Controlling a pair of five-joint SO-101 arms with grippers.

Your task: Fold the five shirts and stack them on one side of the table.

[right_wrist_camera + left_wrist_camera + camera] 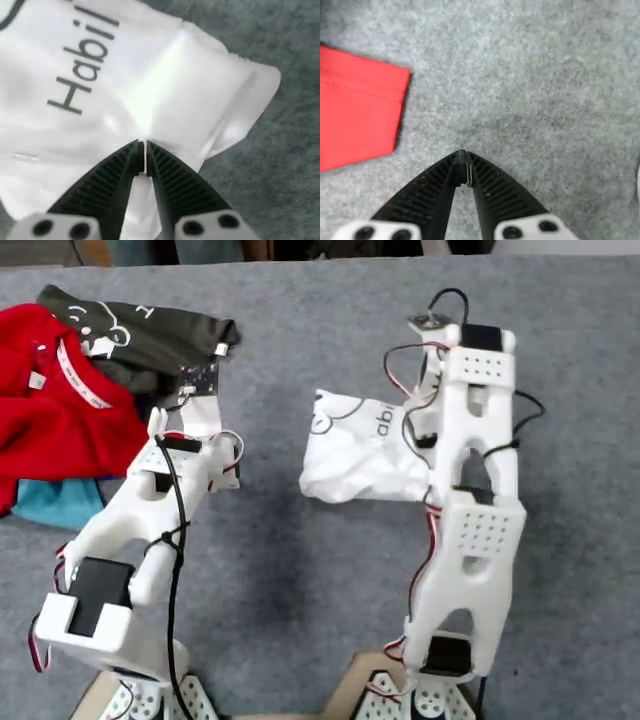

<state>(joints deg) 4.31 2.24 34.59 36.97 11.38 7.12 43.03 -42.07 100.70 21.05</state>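
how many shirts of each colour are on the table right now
red shirt: 1
dark grey shirt: 1
teal shirt: 1
white shirt: 1
purple-blue shirt: 1
total: 5 shirts in sight

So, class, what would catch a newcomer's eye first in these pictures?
The bright red shirt heaped at the left edge of the table, with a dark grey shirt beyond it and a teal shirt peeking out nearer the arms. Then the crumpled white shirt mid-table, with the right arm's fingers shut over it.
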